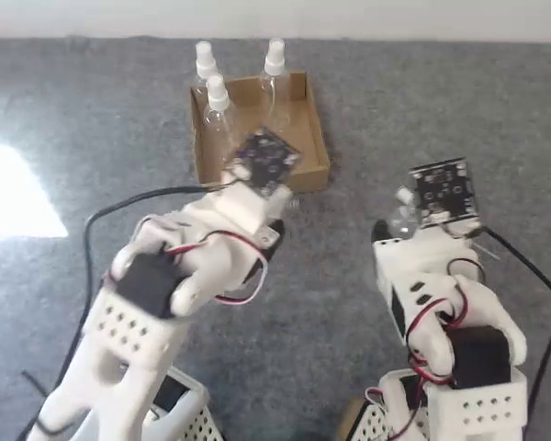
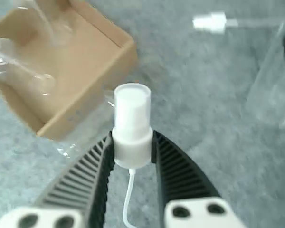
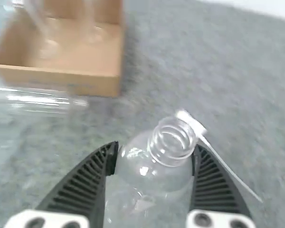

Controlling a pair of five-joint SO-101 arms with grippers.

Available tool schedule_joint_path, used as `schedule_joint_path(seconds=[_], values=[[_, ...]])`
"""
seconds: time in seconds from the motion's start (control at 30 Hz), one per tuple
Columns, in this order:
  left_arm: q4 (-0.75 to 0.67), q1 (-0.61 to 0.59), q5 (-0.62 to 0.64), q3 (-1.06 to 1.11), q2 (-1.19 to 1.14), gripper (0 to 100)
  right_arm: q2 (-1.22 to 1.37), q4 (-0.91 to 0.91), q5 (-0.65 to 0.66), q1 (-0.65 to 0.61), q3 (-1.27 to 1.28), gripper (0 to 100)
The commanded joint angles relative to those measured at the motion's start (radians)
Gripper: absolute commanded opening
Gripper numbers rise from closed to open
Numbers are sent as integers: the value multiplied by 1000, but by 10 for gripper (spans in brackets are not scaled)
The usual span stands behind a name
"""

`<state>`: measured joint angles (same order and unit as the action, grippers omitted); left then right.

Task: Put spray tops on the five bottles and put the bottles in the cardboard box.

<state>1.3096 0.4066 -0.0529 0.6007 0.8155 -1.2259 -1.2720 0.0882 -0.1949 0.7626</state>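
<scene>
Grey worktop [image 1: 92, 110] with box [image 1: 314, 138] holding capped bottles [image 1: 218, 106]; left gripper [image 2: 131, 142] is clamped on a spray top [image 2: 131, 118], tube trailing, ready for fitting; right gripper [image 3: 154, 152] is clamped around an uncapped bottle [image 3: 156, 166] near the box, neck exposed, presumably to receive that top.

A grey, felt-like tabletop [image 1: 422, 110] bears a bright light patch [image 1: 14, 193].

Base of the bottle [image 3: 152, 166] and far side of the cardboard box [image 3: 61, 78] beyond the view's edge
</scene>
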Motion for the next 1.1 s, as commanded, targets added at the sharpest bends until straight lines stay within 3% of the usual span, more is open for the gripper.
schedule_joint_path(seconds=[0.0,0.3,0.53,0.8,1.07], values=[[-61,-60,37,22,130,12,-21,64,12,-139,-77,147],[-87,-190,83,70,362,12,-22,93,12,-349,-69,147],[-176,-209,107,177,519,12,-101,19,18,-516,-68,147],[-181,-210,169,189,677,12,-166,143,141,-590,149,147],[-304,-210,196,255,732,12,-219,303,161,-615,339,147]])
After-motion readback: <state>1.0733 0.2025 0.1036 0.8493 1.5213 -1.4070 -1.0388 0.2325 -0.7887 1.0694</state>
